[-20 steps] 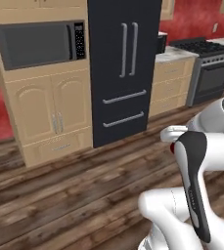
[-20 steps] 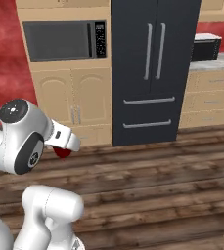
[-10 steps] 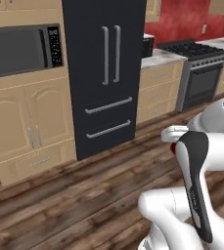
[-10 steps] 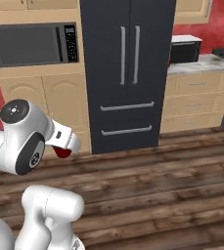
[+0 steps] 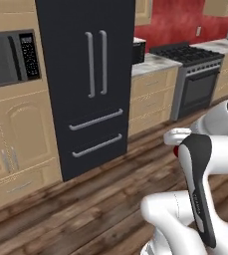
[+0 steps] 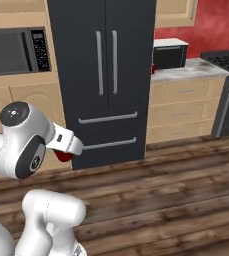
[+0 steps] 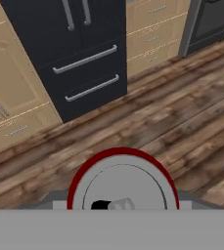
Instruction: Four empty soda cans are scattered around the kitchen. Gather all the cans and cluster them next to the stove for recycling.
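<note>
The gripper is clamped on a red soda can, whose silver top faces the hand camera above the wooden floor. An empty can is likely light, thin-walled and easily dented, so a gentle hold across mid-body suits it best. The stove stands far right, past a counter holding a small black appliance. The dark fridge is ahead; open floor leaves room to drive.
</note>
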### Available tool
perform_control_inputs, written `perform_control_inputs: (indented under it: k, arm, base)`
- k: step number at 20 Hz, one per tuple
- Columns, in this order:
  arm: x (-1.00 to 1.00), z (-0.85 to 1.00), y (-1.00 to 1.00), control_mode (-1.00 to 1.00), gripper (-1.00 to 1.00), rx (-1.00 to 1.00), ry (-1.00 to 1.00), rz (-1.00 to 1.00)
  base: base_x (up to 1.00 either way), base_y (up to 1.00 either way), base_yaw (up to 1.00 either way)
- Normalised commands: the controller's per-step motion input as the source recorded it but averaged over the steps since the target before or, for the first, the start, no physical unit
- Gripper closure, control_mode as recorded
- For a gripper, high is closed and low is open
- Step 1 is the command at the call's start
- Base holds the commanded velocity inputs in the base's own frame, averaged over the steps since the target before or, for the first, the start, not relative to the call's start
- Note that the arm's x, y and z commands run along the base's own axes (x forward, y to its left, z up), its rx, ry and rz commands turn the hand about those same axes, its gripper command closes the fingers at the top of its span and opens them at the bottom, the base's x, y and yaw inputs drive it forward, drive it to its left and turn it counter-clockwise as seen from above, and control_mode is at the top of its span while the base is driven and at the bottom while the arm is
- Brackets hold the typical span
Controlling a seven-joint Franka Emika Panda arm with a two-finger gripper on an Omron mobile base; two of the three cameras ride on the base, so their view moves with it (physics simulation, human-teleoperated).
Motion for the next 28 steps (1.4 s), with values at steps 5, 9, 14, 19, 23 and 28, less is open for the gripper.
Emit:
perform_control_inputs:
  k: [5,9,14,19,23,28]
  arm:
    - [0.0,0.0,0.0,1.0,1.0,0.0,0.0,0.0]
    - [0.0,0.0,0.0,1.0,1.0,0.0,0.0,0.0]
    - [0.0,0.0,0.0,1.0,1.0,0.0,0.0,0.0]
    - [0.0,0.0,0.0,1.0,1.0,0.0,0.0,0.0]
    - [0.0,0.0,0.0,1.0,1.0,0.0,0.0,0.0]
    - [0.0,0.0,0.0,1.0,1.0,0.0,0.0,0.0]
  base:
    - [0.73,-0.41,-0.11]
    - [0.69,-0.42,-0.1]
    - [0.63,-0.46,-0.1]
    - [0.59,-0.48,-0.1]
    - [0.63,-0.48,-0.1]
    - [0.67,-0.48,-0.09]
